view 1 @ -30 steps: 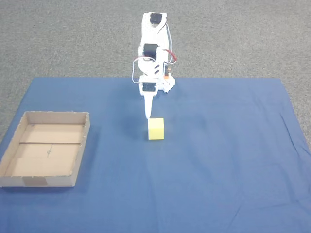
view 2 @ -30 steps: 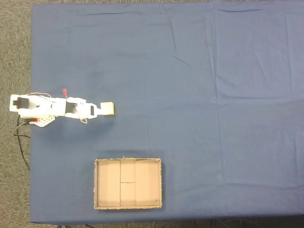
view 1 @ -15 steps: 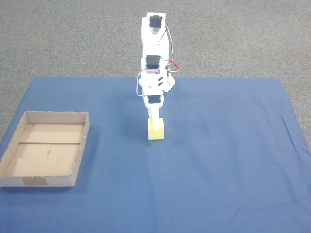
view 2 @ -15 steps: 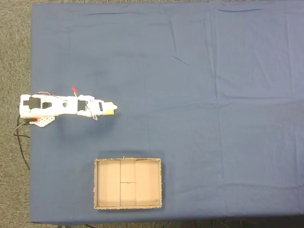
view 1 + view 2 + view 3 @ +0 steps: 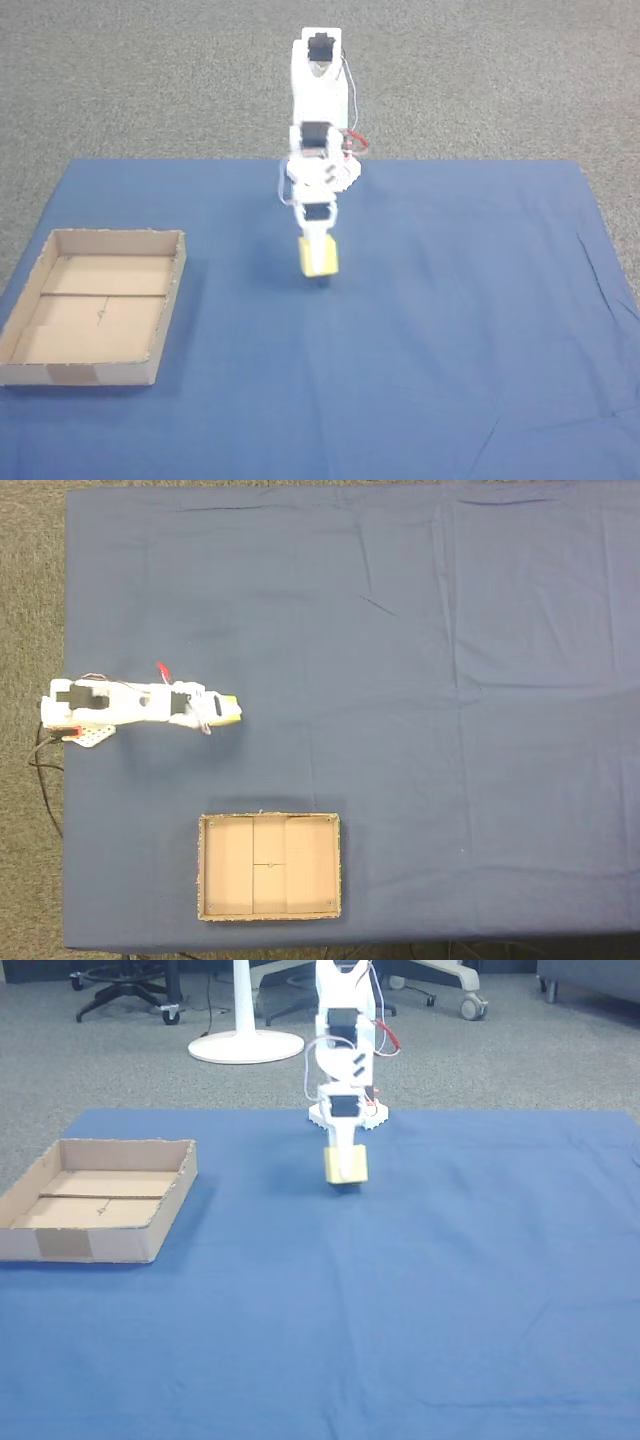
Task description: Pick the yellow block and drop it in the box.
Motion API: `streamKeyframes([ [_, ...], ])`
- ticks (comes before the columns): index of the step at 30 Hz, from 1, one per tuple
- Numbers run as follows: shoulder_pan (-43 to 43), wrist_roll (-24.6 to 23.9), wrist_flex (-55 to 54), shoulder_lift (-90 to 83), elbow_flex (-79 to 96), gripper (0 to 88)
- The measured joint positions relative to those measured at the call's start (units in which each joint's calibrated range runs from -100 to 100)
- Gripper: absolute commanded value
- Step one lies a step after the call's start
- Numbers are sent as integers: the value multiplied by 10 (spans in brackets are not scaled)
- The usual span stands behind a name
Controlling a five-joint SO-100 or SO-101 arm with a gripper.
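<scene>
In the other view, the blue cloth [image 5: 420, 1300] fills the foreground, bare along its near edge. Farther in, by the cloth's left edge in that view, sits the box [image 5: 60, 1243], a shallow cardboard tray with low walls, a flap seam across its floor and a tape patch on its near wall. It holds nothing. Beyond it, toward the far edge of the cloth, the gripper [image 5: 345, 1165] points down with its fingers closed on the yellow block [image 5: 350, 1168]. The block hangs just above the cloth, with a small dark shadow under it. The white arm [image 5: 342, 1050] rises behind it from a base at the cloth's far edge, with red wires at its side. Past the cloth, grey carpet, a round white stand base [image 5: 245, 1047] and chair castors [image 5: 120, 990] show. In a fixed view from above, block [image 5: 228, 709] and box [image 5: 205, 870] lie well apart.
</scene>
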Motion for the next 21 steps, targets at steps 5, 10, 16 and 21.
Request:
streamKeyframes([
  [5, 71, 24, 48, -95, -98, 167],
  [10, 230, 59, 93, -111, -299, 164],
  [16, 379, 76, 34, 45, -522, 173],
  [21, 389, 76, 33, 298, -717, 170],
])
